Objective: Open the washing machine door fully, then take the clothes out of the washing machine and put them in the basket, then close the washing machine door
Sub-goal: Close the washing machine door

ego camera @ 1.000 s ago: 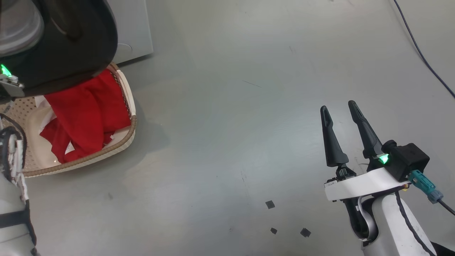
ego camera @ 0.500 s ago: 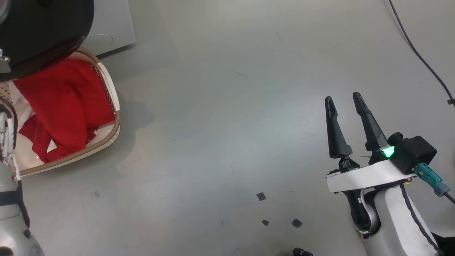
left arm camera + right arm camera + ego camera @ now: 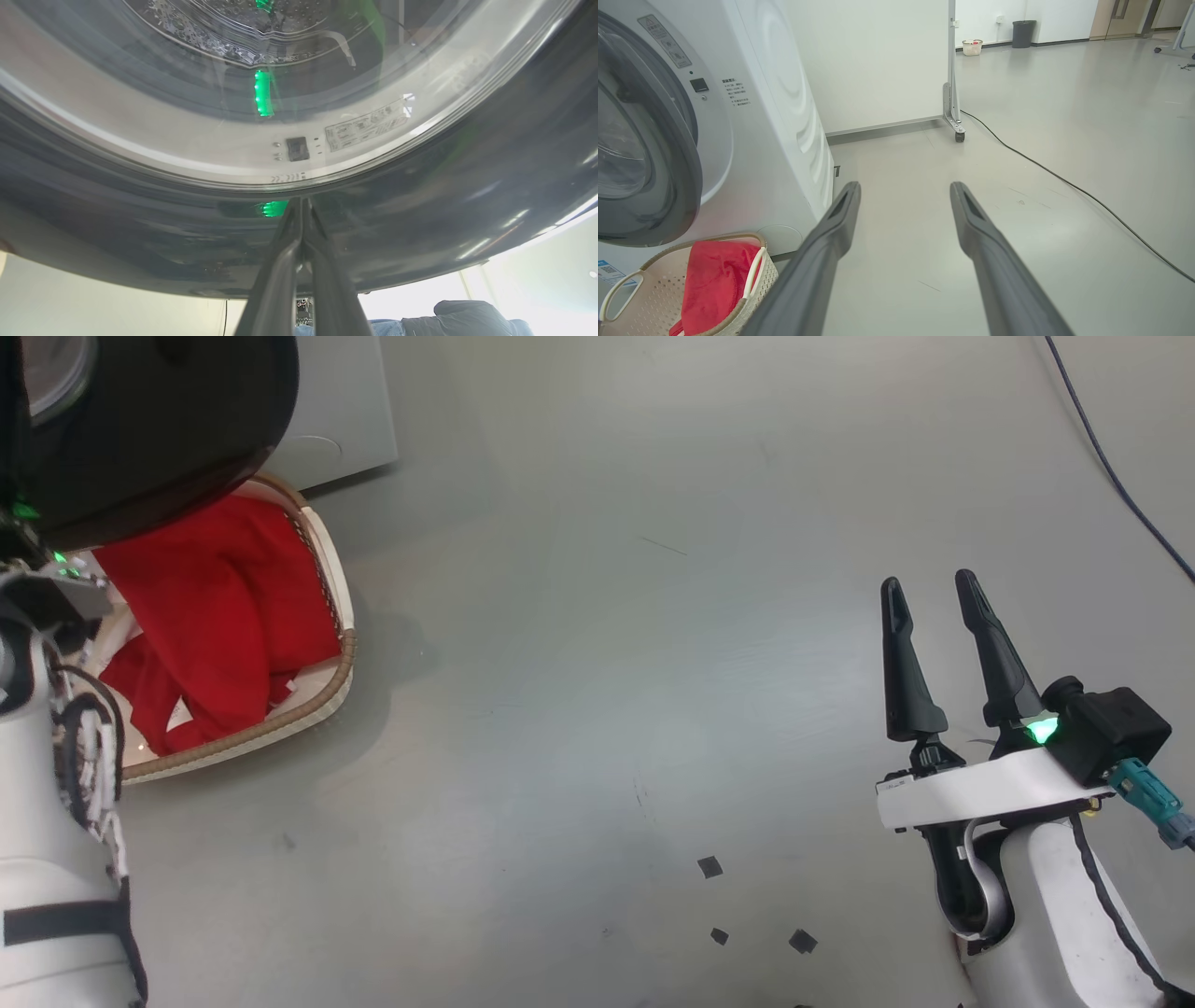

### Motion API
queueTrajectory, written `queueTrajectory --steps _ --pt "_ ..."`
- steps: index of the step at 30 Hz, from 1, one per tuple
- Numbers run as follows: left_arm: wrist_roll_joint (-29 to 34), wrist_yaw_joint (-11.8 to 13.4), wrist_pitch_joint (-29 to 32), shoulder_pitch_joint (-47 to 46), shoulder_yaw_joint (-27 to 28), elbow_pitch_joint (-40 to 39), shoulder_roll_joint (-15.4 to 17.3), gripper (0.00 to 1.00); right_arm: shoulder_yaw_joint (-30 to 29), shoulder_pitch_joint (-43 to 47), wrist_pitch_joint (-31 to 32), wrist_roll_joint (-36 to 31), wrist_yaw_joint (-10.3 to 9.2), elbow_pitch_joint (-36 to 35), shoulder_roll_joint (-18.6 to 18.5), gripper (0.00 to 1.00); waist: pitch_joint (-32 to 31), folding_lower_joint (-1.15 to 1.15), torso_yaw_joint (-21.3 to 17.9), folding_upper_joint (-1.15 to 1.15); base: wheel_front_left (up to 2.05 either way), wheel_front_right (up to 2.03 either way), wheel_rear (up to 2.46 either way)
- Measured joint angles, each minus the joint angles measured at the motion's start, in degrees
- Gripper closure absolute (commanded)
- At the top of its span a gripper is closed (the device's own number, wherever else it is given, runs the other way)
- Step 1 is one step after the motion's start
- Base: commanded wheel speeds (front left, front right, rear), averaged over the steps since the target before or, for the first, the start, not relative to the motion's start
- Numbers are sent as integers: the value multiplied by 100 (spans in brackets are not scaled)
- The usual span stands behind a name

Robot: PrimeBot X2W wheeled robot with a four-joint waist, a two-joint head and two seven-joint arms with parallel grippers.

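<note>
Grey smooth floor (image 3: 597, 616) runs out wide to my right. At upper left stands the washing machine (image 3: 775, 116), white, its front facing my way. I see the washing machine door (image 3: 654, 186) standing partly swung out from that front, its round face upright and its black rim (image 3: 159, 429) overhanging the far end of the basket (image 3: 331, 681). That basket sits on the floor at the machine's foot, just beside the front panel. Its loop handles show at either end in the right wrist view, so its long axis lies along the machine's front. Inside it, the clothes (image 3: 224, 607) lie heaped, red with white bits, reaching the rim on my right side.

My left gripper (image 3: 300, 201) has its fingers pressed together with nothing between them, tips up at the door's black rim below the glass; I cannot tell if they touch. My right gripper (image 3: 928, 581) is spread wide and empty over bare floor, pointing away from me, well apart from the basket.

Behind it a dark cable (image 3: 1111, 476) trails across the floor, and three black tape squares (image 3: 709, 868) lie near.
</note>
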Motion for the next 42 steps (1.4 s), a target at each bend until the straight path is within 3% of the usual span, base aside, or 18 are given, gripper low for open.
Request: queueTrajectory --steps 8,9,10,11,12,14,19,29,33,42 --pt "-40 -1 -67 800 -4 -92 -229 100 -118 24 0 -151 1 76 -1 0 -210 0 274 0 0 0 0" --pt "-41 -1 -67 910 -22 -181 -260 90 -131 29 0 -177 1 88 -1 0 -242 0 311 0 0 0 0" --pt "-48 -1 -67 1007 -65 -294 -298 67 -152 34 0 -194 1 100 0 0 -277 0 352 0 0 0 0" --pt "-71 -1 -66 1087 -85 -420 -330 67 -174 43 0 -222 1 109 -1 0 -311 0 394 0 0 0 0" --pt "-93 -1 -66 1158 -99 -522 -358 51 -190 55 0 -243 1 122 -5 0 -347 0 436 0 0 0 0" --pt "-99 -1 -67 1330 -124 -710 -403 0 -208 85 0 -294 2 145 -18 0 -422 0 524 0 0 0 0" --pt "-111 -1 -203 1947 -157 -1073 -420 0 -242 174 0 -391 5 232 -94 0 -636 0 742 0 0 0 0" --pt "669 -1 -599 3023 -766 -1874 -431 0 -319 474 0 -523 8 392 -237 0 -1173 0 1218 0 0 0 0" --pt "1280 -1 -875 3354 -989 -2127 -380 0 -318 578 0 -538 8 410 -238 0 -1371 0 1386 0 0 0 0" --pt "3069 -2 -1682 3809 -1461 -2633 175 0 -313 766 0 -594 8 425 -249 0 -1764 -1 1698 0 0 0 0"
